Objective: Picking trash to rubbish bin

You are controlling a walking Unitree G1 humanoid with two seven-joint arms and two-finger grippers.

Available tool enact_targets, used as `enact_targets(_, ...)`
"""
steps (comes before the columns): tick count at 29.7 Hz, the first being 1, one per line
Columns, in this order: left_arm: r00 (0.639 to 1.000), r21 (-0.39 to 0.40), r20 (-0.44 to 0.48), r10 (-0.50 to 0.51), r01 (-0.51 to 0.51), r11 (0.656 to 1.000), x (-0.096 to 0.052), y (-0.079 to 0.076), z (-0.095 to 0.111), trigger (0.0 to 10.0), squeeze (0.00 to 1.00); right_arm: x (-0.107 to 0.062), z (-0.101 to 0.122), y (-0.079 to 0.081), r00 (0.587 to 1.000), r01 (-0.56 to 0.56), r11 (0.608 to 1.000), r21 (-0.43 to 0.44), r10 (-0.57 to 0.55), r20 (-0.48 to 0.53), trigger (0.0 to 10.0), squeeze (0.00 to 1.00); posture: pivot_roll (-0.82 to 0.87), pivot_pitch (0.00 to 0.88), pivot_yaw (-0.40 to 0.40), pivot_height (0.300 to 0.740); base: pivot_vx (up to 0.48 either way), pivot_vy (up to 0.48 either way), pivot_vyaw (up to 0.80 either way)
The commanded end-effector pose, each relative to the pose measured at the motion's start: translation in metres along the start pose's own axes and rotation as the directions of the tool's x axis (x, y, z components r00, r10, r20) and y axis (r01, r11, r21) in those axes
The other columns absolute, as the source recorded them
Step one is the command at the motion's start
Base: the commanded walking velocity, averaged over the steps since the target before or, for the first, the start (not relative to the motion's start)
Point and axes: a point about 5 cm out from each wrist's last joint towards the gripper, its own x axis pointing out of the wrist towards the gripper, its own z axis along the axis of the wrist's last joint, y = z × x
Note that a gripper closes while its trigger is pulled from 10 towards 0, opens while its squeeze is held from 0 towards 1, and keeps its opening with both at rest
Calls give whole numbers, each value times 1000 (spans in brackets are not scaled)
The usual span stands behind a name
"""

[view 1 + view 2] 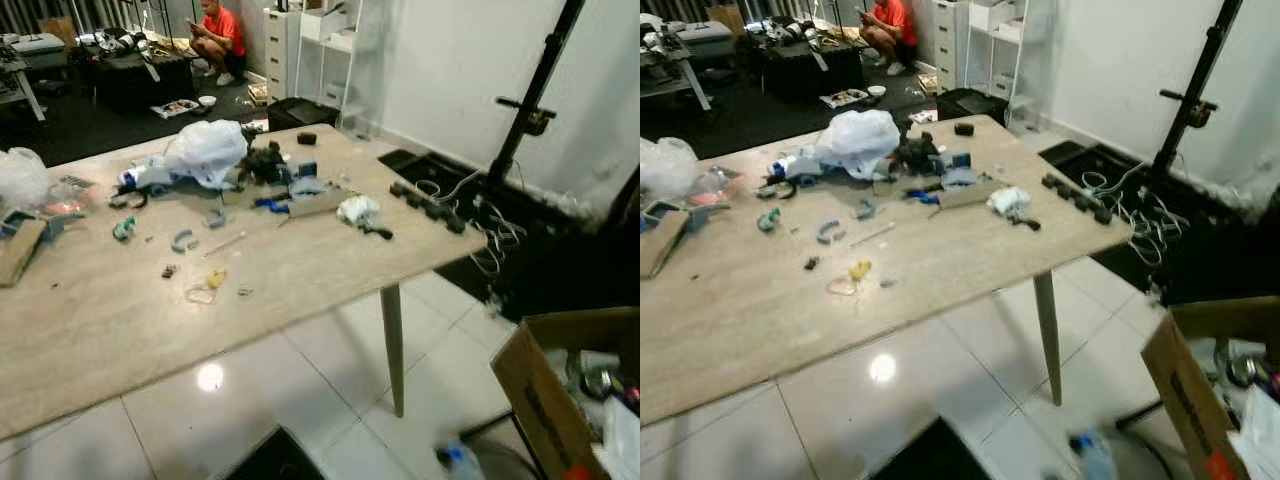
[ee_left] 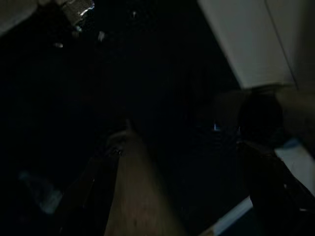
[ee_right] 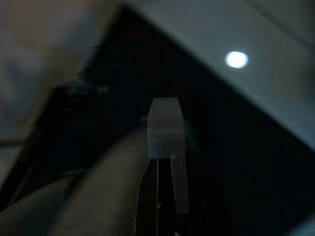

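Robot stands back from the worktop (image 1: 300, 290), approach step. Trash (image 1: 205, 150) lies scattered on it; cardboard box (image 1: 545, 395) sits at the right. Pincer state: can't tell. Next: step closer, pick one piece.

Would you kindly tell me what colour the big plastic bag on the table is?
The plastic bag is white, clearest in the right eye view.
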Motion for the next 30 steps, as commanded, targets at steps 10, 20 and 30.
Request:
enact_targets(10, 999, 28, -42, 14, -13, 1000, -2, 2, -9, 10000, 0, -32, -94, -46, 918, 322, 947, 19, -307, -253, 10000, 0, -156, 104, 24, 740, 0, 0, -160)
enact_targets(20, 999, 53, -38, 14, -12, 999, -1, 4, -5, 10000, 0, -31, -94, -45, 919, 337, 941, 43, -319, -231, 10000, 0, -169, 104, 36, 740, 0, 0, -640)
enact_targets(30, 999, 61, -38, 5, -3, 998, 0, 0, -5, 10000, 0, -30, -90, -45, 920, 329, 944, -6, -322, -224, 10000, 0, -161, 107, 27, 740, 0, 0, -400)
